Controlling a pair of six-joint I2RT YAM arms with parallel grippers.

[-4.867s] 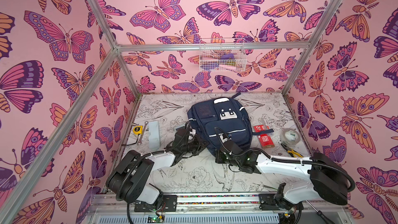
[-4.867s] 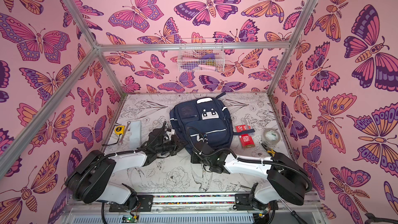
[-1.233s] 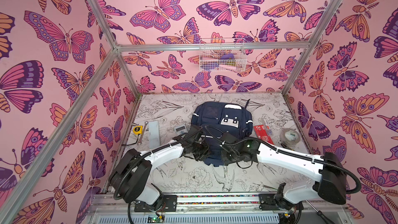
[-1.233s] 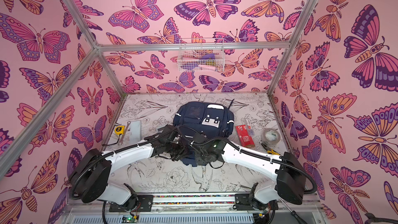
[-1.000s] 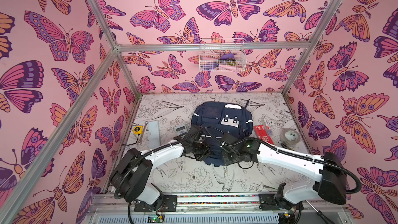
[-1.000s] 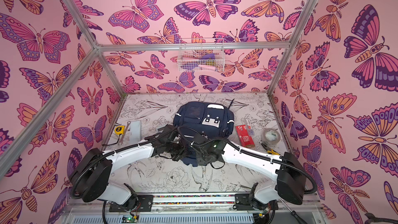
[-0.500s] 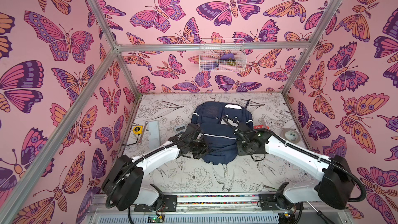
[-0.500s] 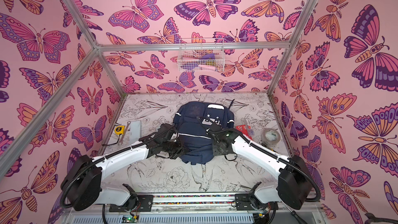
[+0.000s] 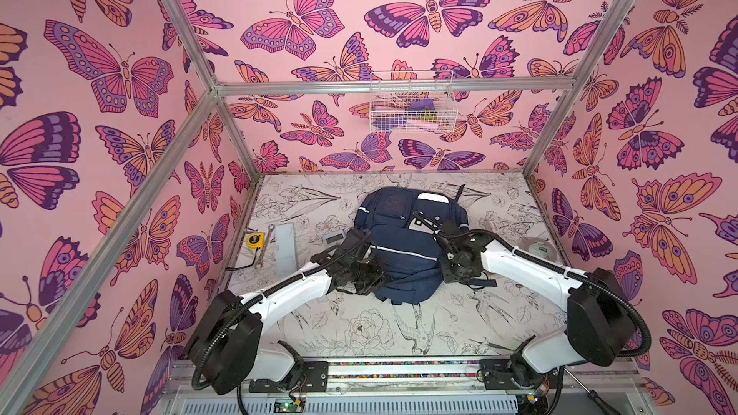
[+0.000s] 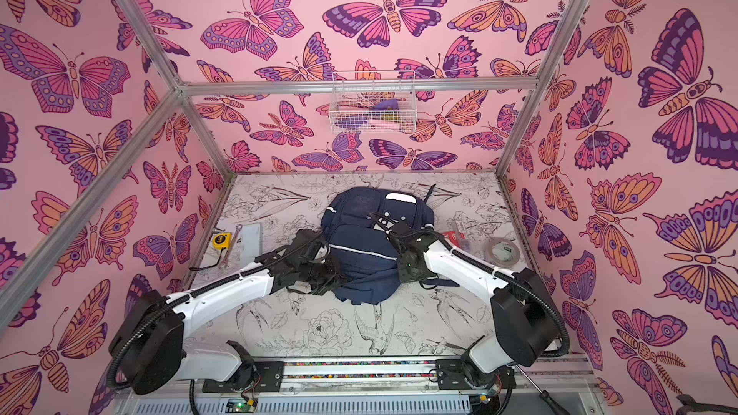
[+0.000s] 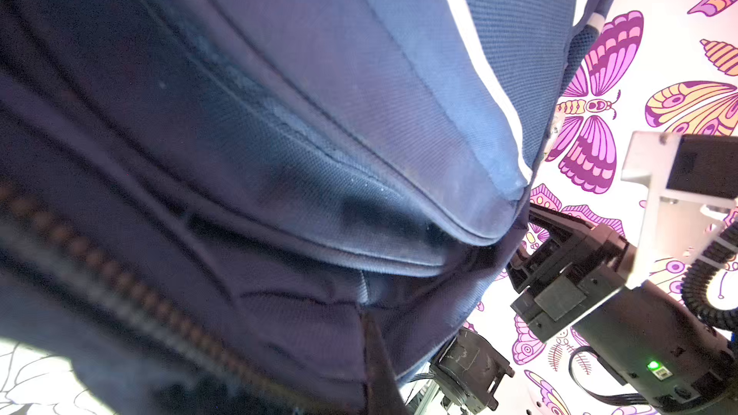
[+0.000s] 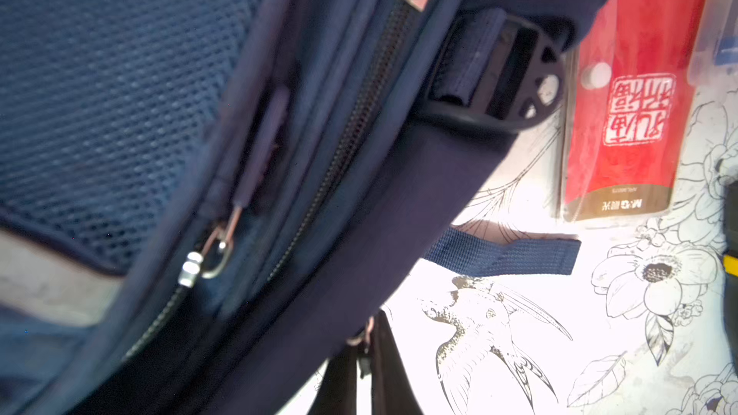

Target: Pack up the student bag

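Pink butterfly walls box in a white table (image 9: 359, 333) printed with line-drawn flowers and birds. From my remote seat, the student bag (image 9: 403, 241) lies near the table's middle, toward the back wall, front face up, with a thin white stripe running across it. Its near end looks bunched between the two arms. The left gripper (image 9: 369, 275) is at the bag's left near corner. In the left wrist view navy fabric fills the picture and puckers toward one dark finger, so I read the fingers as pressed together on a fold of the bag. The right gripper (image 9: 451, 269) sits at the bag's right edge. The left wrist view shows it from the far side (image 11: 519, 241); its tips are closed on a small zip pull. The right wrist view shows a zip pull (image 12: 215, 249), a black buckle (image 12: 503, 73) and a loose strap end (image 12: 507, 257) lying on the table. A red package (image 12: 623, 113) lies just beside the bag on the right, and a roll of tape (image 9: 539, 248) sits further right. A calculator (image 9: 333, 238) lies close to the bag on the left. Further left come a grey flat plate (image 9: 286, 247), a wrench (image 9: 265, 245) and a yellow tape measure (image 9: 254, 240). A wire basket (image 9: 411, 107) hangs on the back wall, but I cannot make out its contents.
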